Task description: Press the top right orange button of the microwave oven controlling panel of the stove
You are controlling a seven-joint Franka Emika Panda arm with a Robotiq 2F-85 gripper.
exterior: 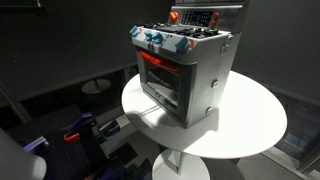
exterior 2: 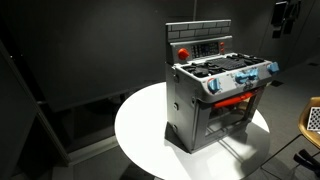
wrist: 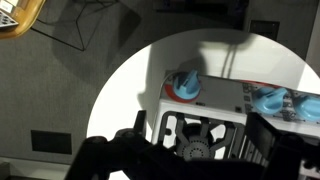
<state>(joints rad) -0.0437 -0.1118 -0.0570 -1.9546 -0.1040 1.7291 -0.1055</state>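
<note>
The grey toy stove [exterior: 185,75] stands on a round white table [exterior: 250,120] and shows in both exterior views [exterior 2: 215,105]. Its small dark control panel [exterior: 195,17] with tiny orange and pale buttons sits on the raised back, with a red round piece at one end; it also shows in an exterior view [exterior 2: 205,48]. Blue knobs [exterior 2: 245,80] line the front edge. My gripper [exterior 2: 285,15] hangs high above and beside the stove, apart from it. In the wrist view its jaws [wrist: 198,137] are open and empty over a burner and a blue knob [wrist: 187,84]. The panel is out of the wrist view.
The table's edge [wrist: 120,100] curves round the stove against a dark floor. Blue and purple items [exterior: 75,130] sit on a dark stand beside the table. A chair-like object [exterior 2: 312,120] stands at the frame edge. A yellow thing [wrist: 20,15] sits in the wrist view's corner.
</note>
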